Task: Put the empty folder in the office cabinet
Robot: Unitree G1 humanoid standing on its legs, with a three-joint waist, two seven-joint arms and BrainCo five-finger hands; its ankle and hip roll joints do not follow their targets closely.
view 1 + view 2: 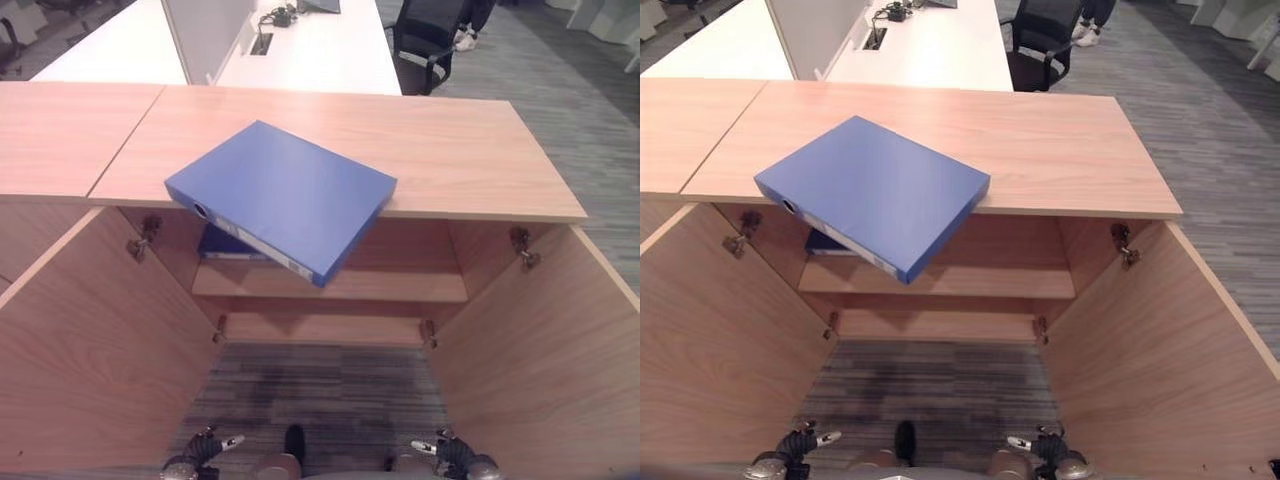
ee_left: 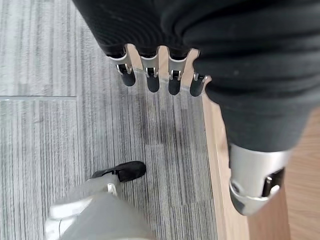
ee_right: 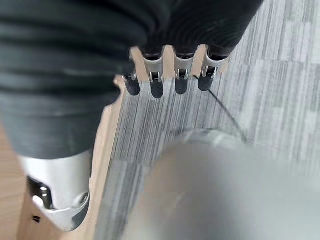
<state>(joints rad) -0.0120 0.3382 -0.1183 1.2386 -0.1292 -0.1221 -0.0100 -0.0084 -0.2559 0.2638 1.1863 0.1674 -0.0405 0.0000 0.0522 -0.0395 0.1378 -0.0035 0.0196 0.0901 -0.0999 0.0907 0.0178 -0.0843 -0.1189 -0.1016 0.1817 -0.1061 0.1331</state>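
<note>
Lying flat on the cabinet top, the blue folder was seen well ahead of and above both hands, its long axis running diagonally from the far left toward the near right. Its spine, fitted with a white label strip and a round finger hole, was turned toward the robot and to the left, and its near corner was found jutting out past the front edge of the top, over the open compartment. The covers were shown closed, plain and unmarked.

A second blue folder was seen on the shelf inside the cabinet, below the overhanging corner. Both cabinet doors, the left door and the right door, were swung wide open, one just outside each hand.

The left hand was held low beside the left door with fingers straight and relaxed, nothing being grasped; the right hand was held likewise beside the right door, empty. Grey striped carpet was seen beneath them. Beyond the cabinet, white desks and a black office chair were visible.
</note>
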